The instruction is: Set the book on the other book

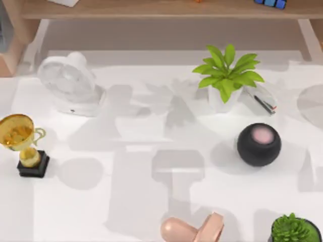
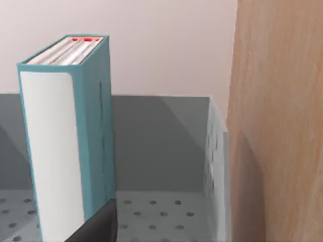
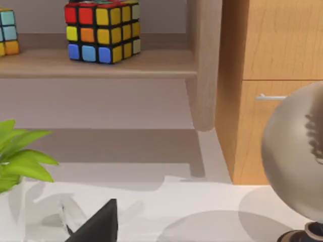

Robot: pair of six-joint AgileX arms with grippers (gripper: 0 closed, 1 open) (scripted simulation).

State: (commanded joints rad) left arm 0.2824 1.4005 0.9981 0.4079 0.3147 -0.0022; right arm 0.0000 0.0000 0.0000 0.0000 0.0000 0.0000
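The book [image 2: 70, 141] was teal with a white spine; the trophy [image 1: 22, 138] gold on black; the cube [image 3: 101, 31] multicoloured.

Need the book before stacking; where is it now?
In the left wrist view the teal book stands upright in a grey perforated bin, beside a wooden panel.

teal book [image 2: 65, 136] bottom chopped off by frame edge | left pincer just a dark tip [image 2: 96, 227], can't tell fingers | right pincer same deal [image 3: 98, 222] | pink thing [image 1: 194, 231] cut off, no clue | globe [image 3: 295, 161] half out
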